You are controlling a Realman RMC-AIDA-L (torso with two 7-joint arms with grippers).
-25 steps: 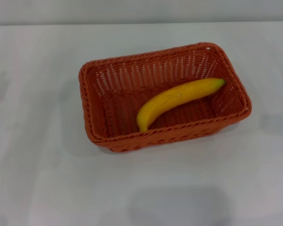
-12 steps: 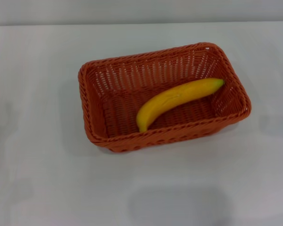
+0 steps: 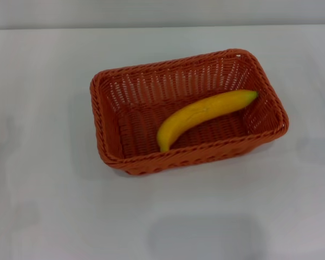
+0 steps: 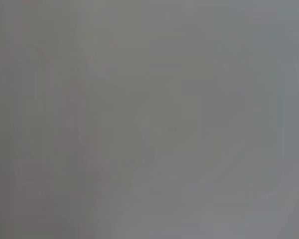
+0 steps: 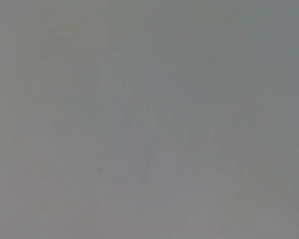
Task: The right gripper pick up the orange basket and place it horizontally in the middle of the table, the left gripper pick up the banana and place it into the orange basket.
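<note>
1. Head view gives us the orange basket (image 3: 124,130) standing upright on the white table (image 3: 49,216), roughly midway between the left and right edges and nearer the far edge than the near one, its long side running across with the right end angled slightly toward the far edge.
2. We see the banana (image 3: 197,115) lying inside the basket on its woven floor, stretched diagonally: the greenish stem tip rests against the right-hand wall, the blunt end sits close to the near wall.
3. We find neither the left gripper nor the right gripper anywhere in the head view, and no arm reaches over the table.
4. Both wrist views give us only a flat grey field with nothing we can make out, so we cannot say how far either claw is spread, but neither has hold of anything.
5. We note soft grey shadows on the table at the near edge.
</note>
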